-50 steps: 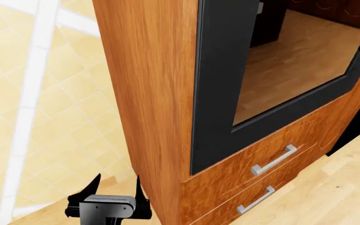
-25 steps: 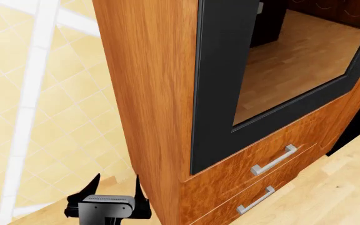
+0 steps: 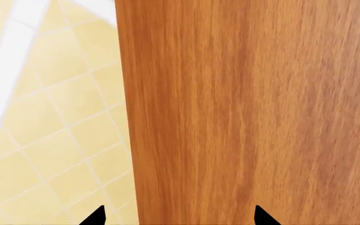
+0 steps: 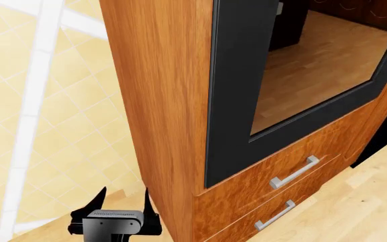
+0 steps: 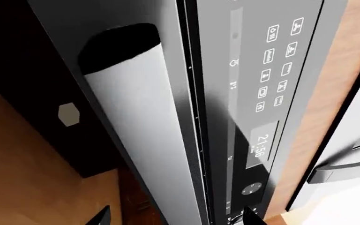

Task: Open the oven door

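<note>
Both jaws gape empty, my left gripper (image 4: 125, 194) low beside the cabinet side (image 4: 159, 91), and the oven door (image 4: 237, 101), stiff, heavy, glass-fronted, probably wants gripping by that silver bar handle (image 5: 146, 136) near my right.

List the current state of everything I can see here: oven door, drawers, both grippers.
oven door: appears shut, lying flat against the cabinet.
upper drawer: closed.
lower drawer: closed.
left gripper: open, empty, facing the cabinet side.
right gripper: open, empty, near the silver handle bar; not in the head view.
display: lit, reads 21:56.
</note>
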Tool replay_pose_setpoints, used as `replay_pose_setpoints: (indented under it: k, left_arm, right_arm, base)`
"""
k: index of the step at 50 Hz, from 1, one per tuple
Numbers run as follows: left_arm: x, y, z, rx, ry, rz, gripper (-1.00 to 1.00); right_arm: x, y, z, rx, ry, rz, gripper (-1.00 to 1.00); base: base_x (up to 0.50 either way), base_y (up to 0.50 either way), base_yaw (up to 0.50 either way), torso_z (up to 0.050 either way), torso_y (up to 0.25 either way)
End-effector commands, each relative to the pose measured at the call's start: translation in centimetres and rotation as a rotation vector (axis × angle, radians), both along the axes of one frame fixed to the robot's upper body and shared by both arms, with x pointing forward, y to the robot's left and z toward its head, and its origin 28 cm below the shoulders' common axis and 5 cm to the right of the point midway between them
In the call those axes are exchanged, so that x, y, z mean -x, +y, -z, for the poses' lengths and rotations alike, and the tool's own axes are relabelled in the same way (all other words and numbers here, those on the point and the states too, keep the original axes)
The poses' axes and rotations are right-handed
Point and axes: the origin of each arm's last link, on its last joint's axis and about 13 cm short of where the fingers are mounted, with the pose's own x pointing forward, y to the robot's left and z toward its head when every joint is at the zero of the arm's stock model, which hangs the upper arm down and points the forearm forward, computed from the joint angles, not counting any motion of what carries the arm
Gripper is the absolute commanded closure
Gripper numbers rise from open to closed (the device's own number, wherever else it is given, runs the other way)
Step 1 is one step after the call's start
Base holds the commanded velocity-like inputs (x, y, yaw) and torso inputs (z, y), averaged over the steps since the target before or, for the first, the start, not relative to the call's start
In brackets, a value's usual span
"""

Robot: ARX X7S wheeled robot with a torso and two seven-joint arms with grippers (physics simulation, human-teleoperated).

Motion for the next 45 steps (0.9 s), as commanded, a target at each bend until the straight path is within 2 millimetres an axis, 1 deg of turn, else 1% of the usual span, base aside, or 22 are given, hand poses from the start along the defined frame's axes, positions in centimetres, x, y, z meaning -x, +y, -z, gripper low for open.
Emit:
replay_pose_setpoints:
  k: [1,10,20,26,45]
  left_arm:
    - [0.0,0.0,0.1,0.001,0.0,-0.003,-1.0]
    - [0.1,0.1,0.1,0.003,0.0,-0.007,-1.0]
    - [0.1,0.1,0.1,0.005,0.001,-0.011,-1.0]
    - [0.1,0.1,0.1,0.006,0.002,-0.012,-1.0]
    - [0.1,0.2,0.2,0.007,0.003,-0.019,-1.0]
  right_arm:
    - [-1.2,0.3,-1.1,0.026,0.019,0.004,-1.0]
    - [-2.1,0.6,-1.8,0.038,0.026,-0.002,-1.0]
    - [-3.2,1.0,-1.7,0.049,0.07,-0.029,-1.0]
    - [-4.0,1.2,-2.2,0.054,0.094,-0.045,-1.0]
    - [-5.5,1.2,-1.8,0.057,0.118,-0.04,-1.0]
  base:
    - [0.0,0.0,0.0,0.0,0.0]
    - [0.0,0.0,0.0,0.0,0.0]
    - [0.0,0.0,0.0,0.0,0.0]
    - [0.0,0.0,0.0,0.0,0.0]
    - [0.0,0.0,0.0,0.0,0.0]
